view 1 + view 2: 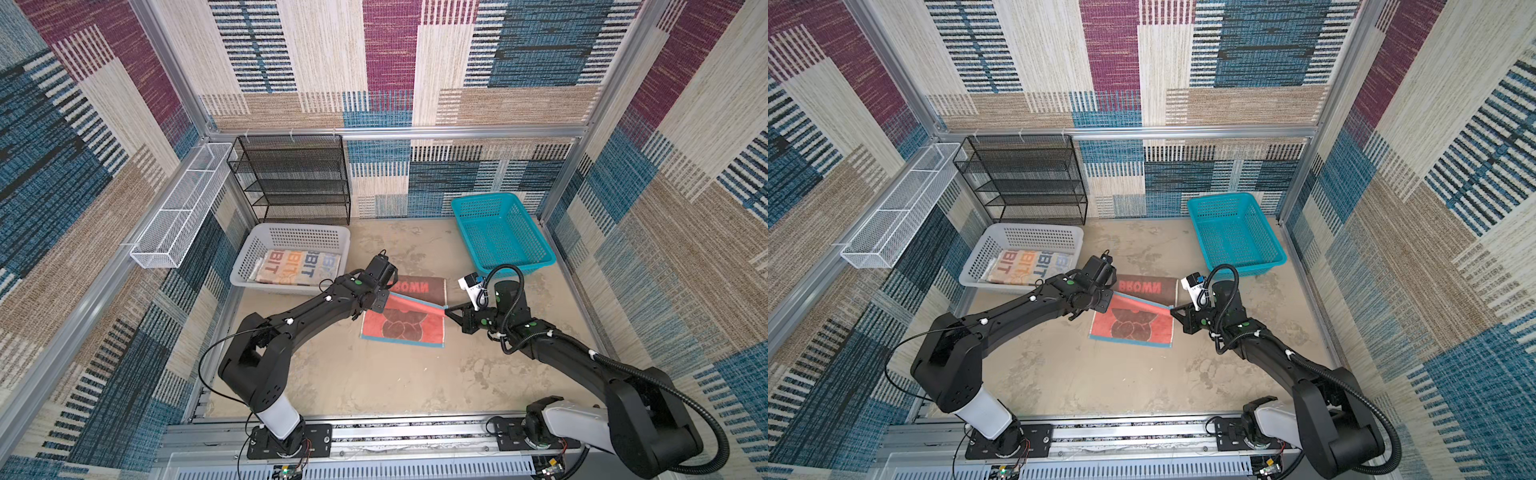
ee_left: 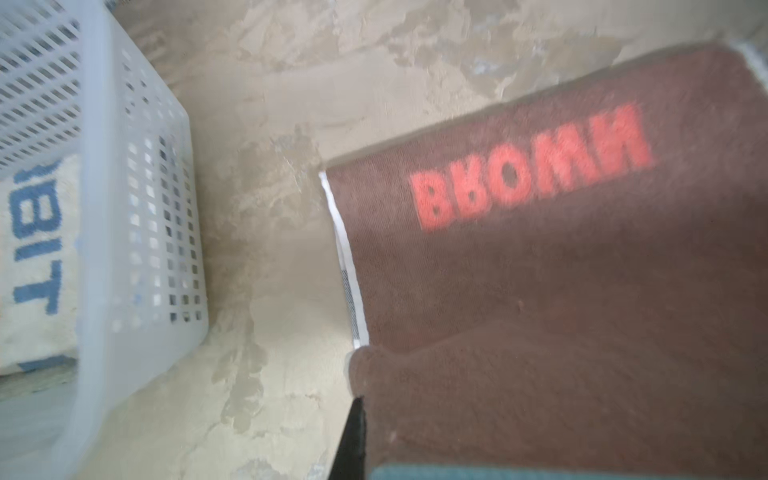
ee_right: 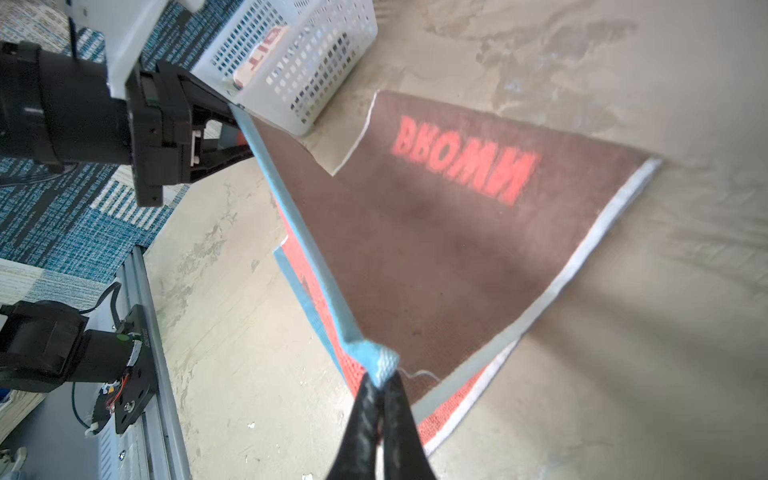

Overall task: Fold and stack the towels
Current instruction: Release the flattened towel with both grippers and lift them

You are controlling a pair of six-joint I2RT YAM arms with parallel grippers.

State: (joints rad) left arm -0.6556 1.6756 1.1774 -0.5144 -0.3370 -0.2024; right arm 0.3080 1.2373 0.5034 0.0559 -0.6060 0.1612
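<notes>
While both grippers pinch the coral-and-brown towel (image 1: 401,328) by the two corners of one teal edge (image 3: 307,266), the fold looks about half made. The left gripper (image 1: 386,297) is clamped on the corner nearer the white basket (image 1: 299,239). The right gripper (image 1: 447,309) is clamped on the corner farther from it, and the right wrist view shows its fingertips (image 3: 363,403) nipped tight on the hem. That edge runs taut and straight between them, raised above the towel's middle. The towel lies on the table (image 1: 332,374) just beside the white basket but apart from it, with the brown lettered flap on top and the coral face beneath.

To finish the fold cleanly, the two arms should travel together, level and at one pace, away from the white basket, so the hem neither sags nor skews. The target is the matching teal edge on the side of the towel farthest from the basket, laid corner on corner. Lowering the hem onto the cloth before letting go, and letting go with both sides at once, should stop the flap springing back. Pulling too hard could drag the lower layer out of square. The folded piece probably belongs on the lettered towel (image 1: 297,266) inside the white basket.
</notes>
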